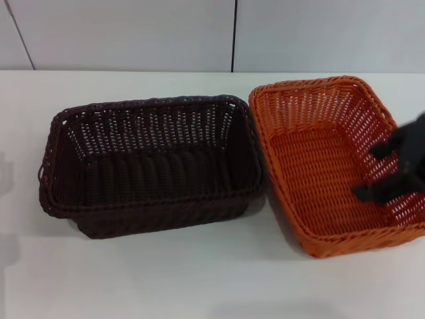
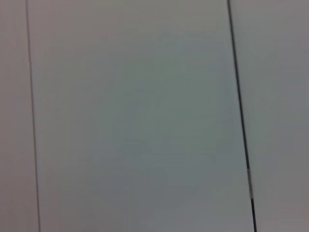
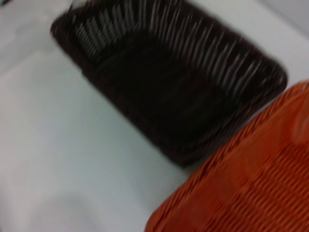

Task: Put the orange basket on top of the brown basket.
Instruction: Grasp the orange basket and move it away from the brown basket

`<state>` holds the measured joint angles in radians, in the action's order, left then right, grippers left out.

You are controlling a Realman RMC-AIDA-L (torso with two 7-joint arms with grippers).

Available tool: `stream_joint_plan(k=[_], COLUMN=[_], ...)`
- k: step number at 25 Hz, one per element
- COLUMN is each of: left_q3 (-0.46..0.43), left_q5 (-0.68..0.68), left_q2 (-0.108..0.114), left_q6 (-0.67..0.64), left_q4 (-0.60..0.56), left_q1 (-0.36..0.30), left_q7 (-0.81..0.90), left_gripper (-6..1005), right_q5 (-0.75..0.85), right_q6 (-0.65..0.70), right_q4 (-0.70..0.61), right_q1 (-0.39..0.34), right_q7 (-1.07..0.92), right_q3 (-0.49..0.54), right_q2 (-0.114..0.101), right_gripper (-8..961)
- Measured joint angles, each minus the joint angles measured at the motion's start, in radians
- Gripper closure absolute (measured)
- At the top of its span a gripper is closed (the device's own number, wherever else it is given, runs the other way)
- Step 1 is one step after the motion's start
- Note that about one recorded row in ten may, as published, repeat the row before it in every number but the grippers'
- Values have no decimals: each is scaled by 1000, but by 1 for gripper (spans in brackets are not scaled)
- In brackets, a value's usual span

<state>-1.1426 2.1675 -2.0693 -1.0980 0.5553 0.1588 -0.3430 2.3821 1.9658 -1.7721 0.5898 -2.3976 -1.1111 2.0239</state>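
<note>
White table: right gripper over orange basket.

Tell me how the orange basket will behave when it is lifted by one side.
The orange basket looks empty with open-weave walls, so probably light. Its woven walls hold a firm rectangular shape, so likely fairly stiff. Gripped at one side, where the right end effector sits, it may tilt towards the brown basket.

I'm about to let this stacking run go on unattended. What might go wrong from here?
The orange basket sits against the brown basket, so lifting it may drag the brown one. The right gripper is at just one side wall, so the basket may tilt or slip.
</note>
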Motion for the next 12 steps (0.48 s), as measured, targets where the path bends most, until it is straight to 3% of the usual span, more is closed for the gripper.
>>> stream_joint_plan(k=[4, 12], left_q3=[0, 8], left_q5=[-26, -24], left_q2=[0, 0], left_q6=[8, 9], left_q4=[-34, -33], left_q1=[17, 19], left_q7=[26, 26], left_gripper=[320, 321], right_q5=[54, 129], right_q6=[49, -1], right_q4=[10, 90], right_q1=[-15, -25], right_q7=[38, 71], right_q3=[-31, -128], right_q2=[16, 40], right_gripper=[171, 178])
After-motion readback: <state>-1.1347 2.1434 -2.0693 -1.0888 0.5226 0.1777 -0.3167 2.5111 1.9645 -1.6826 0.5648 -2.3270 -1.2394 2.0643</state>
